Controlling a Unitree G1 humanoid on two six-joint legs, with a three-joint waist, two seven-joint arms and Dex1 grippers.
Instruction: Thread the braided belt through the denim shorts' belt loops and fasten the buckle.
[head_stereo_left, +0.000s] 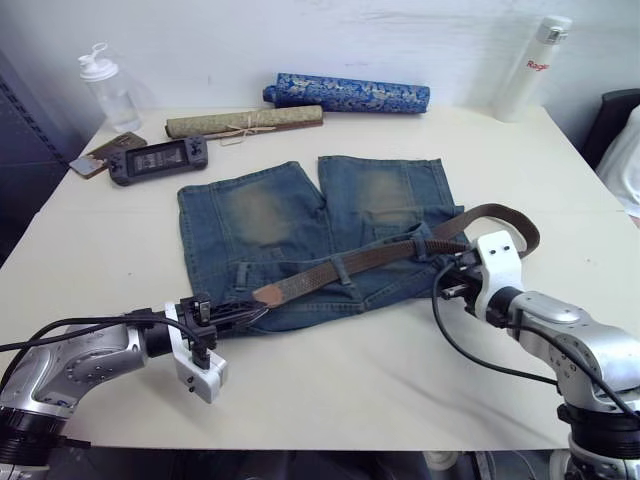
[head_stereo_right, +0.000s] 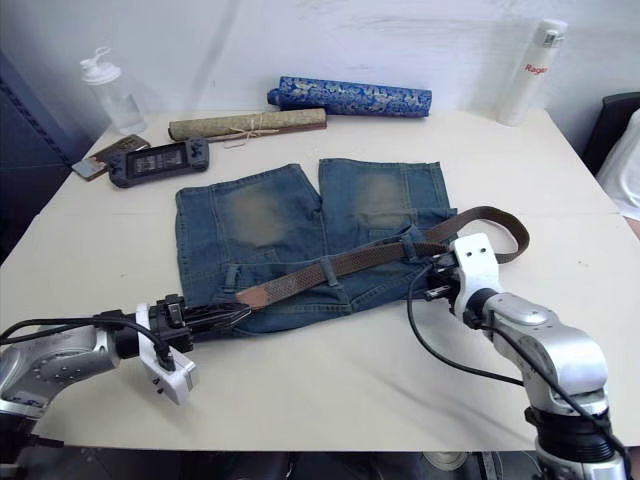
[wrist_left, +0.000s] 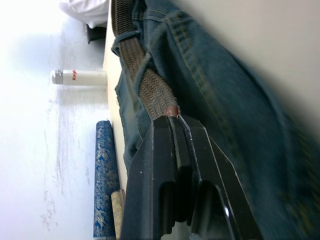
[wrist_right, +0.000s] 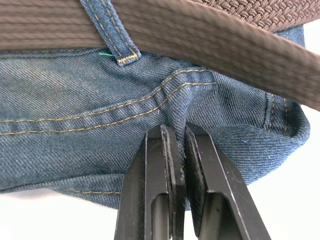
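The denim shorts (head_stereo_left: 320, 235) lie flat at the middle of the desk (head_stereo_left: 330, 380), waistband toward the near edge. The braided belt (head_stereo_left: 370, 258) runs along the waistband under a belt loop (wrist_right: 112, 35), its far end curling past the shorts toward the desk's right edge. The left claw (head_stereo_left: 245, 312) is closed on the belt's reddish-brown tip at the waistband's left part. The right claw (wrist_right: 176, 150) pinches a fold of denim just below the belt.

light: bright, even, soft shadows | L wrist view: wall blown out, near denim blurred | rest sharp
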